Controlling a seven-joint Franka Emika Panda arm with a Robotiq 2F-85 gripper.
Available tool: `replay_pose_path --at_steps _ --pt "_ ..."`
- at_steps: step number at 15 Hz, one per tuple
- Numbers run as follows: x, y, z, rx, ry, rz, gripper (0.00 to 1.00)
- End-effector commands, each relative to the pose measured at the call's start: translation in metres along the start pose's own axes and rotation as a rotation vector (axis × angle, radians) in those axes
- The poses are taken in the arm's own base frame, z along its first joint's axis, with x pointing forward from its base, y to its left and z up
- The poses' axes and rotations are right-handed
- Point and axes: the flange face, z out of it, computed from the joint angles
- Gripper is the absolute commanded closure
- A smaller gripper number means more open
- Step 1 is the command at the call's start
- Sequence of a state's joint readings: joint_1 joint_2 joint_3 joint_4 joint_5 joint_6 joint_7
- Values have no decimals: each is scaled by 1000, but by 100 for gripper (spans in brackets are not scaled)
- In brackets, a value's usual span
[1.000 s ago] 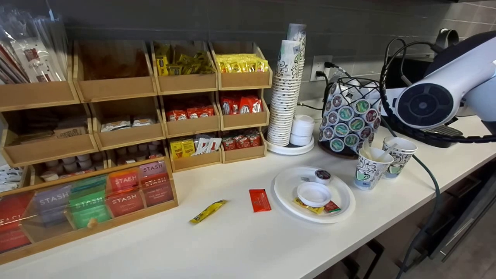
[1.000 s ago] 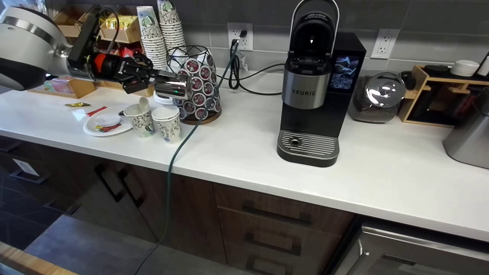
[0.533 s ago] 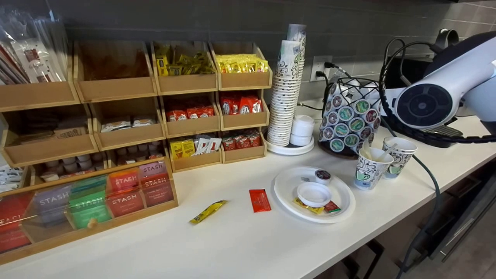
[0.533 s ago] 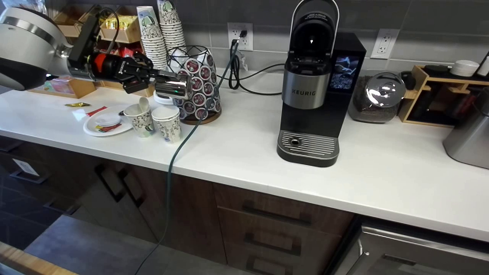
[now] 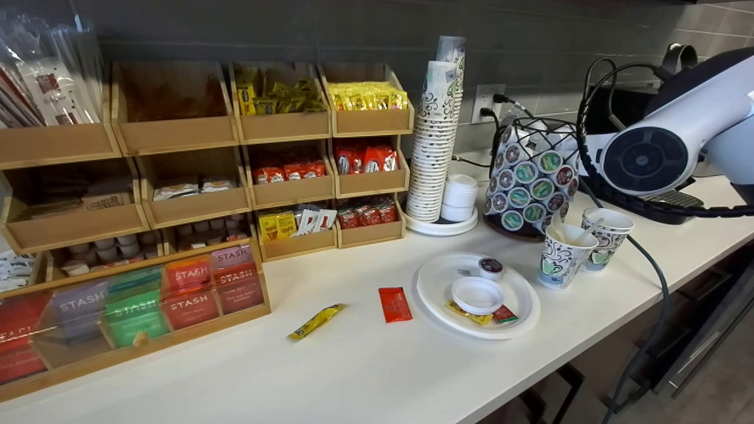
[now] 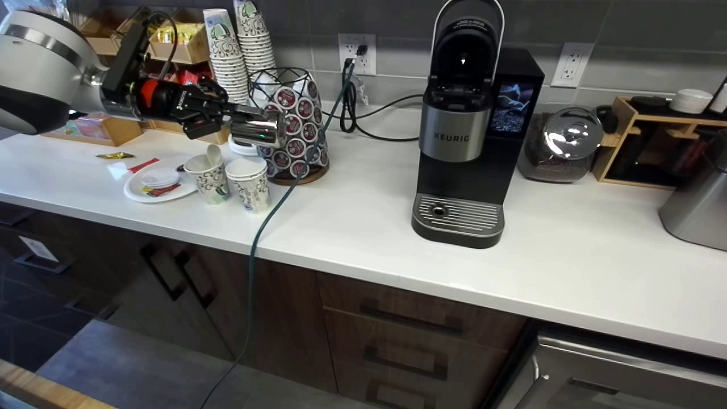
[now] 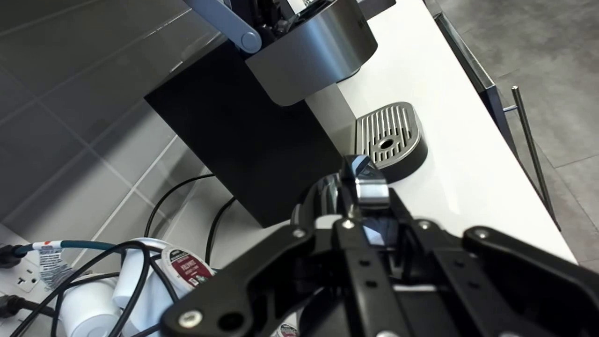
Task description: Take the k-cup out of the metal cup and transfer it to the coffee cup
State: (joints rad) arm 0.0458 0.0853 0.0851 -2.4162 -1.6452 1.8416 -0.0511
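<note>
Metal cup (image 6: 255,126), qty 1: hangs sideways in air near pod carousel (image 6: 314,175), clamped between fingers (image 6: 224,108). Apparently steel; likely stiff, light, slick; best gripped across the wall, mouth left free. K-cup: interior hidden, presence inside unconfirmed; presumably light, foil-topped, best pinched below the rim. Paper coffee cups (image 6: 250,190): upright near white plate (image 5: 436,288), probably crushable; intended 1 not evident. Worktop (image 6: 352,216): white, smooth, crossed by green cable (image 6: 250,284). Surroundings: tiled wall (image 6: 392,62), Keurig brewer (image 6: 454,133) with lid raised, dark wood drawers (image 6: 409,341) below.
</note>
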Motion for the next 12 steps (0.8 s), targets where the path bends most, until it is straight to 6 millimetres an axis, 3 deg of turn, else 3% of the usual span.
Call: replay_pose_path --at_steps 1,7,12 --pt "-2 -7 2 -22 -47 3 96" --pt "1 -27 -4 -38 -171 4 96" --pt "24 -35 -27 -77 -212 3 96"
